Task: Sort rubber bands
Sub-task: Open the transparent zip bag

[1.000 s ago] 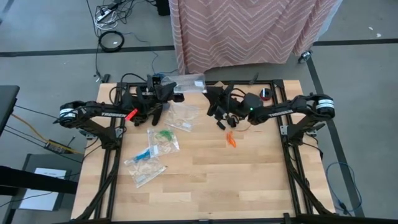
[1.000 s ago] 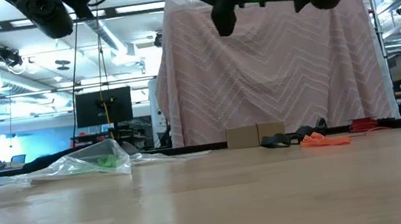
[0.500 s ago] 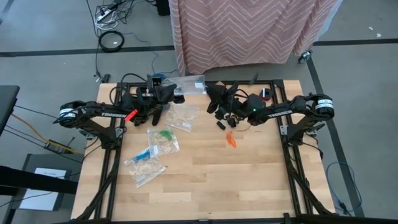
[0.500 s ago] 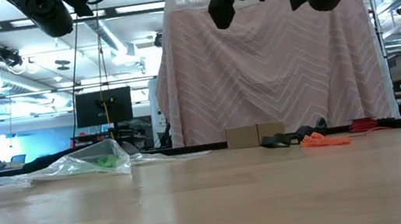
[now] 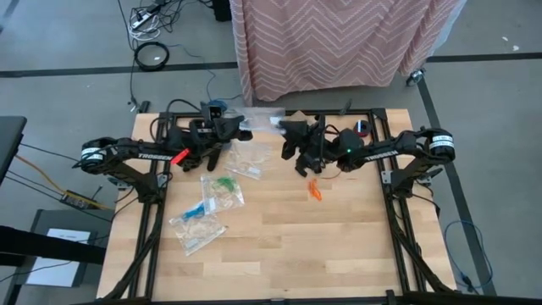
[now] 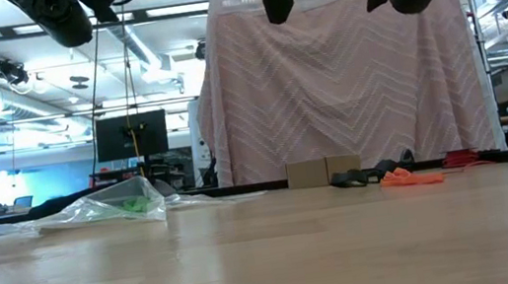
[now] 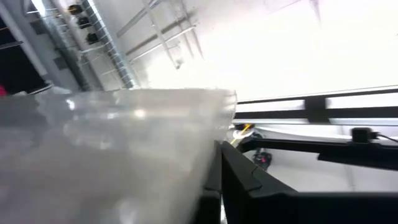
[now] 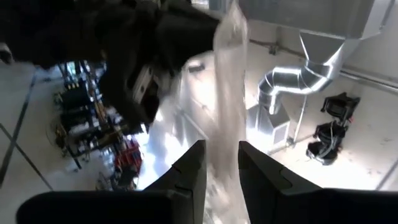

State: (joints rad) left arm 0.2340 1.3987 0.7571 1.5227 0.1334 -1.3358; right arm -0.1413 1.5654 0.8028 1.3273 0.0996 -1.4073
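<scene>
My left gripper (image 5: pixel 240 130) is shut on a clear plastic zip bag (image 5: pixel 261 114), held high over the table's far edge. My right gripper (image 8: pixel 222 149) stands open just right of the bag (image 8: pixel 227 93), whose edge runs down into the gap between its fingers. A clump of orange rubber bands (image 5: pixel 315 191) lies on the wooden table (image 5: pixel 339 246), with black ones (image 6: pixel 349 179) beside it. A green band (image 5: pixel 224 184) and a blue one (image 5: pixel 196 209) lie inside zip bags flat on the table. My left gripper holds the clear bag by its end nearest the left arm (image 7: pixel 186 143), the fingers tipped upward; the film hides the place of contact. The bag is lifted clear of the table. My right gripper has the bag's edge (image 8: pixel 224 124) between its fingers; whether they touch it I cannot tell.
Several clear zip bags lie left of the table's middle (image 5: pixel 250 161) (image 5: pixel 222 193) (image 5: pixel 196 227). A red roll (image 5: pixel 362 128) sits at the far right. A patterned cloth (image 5: pixel 339 42) hangs behind the table. The near half of the table has free room.
My right gripper has risen a little, tipping its fingers upward. The left gripper and the bag have stayed where they were.
</scene>
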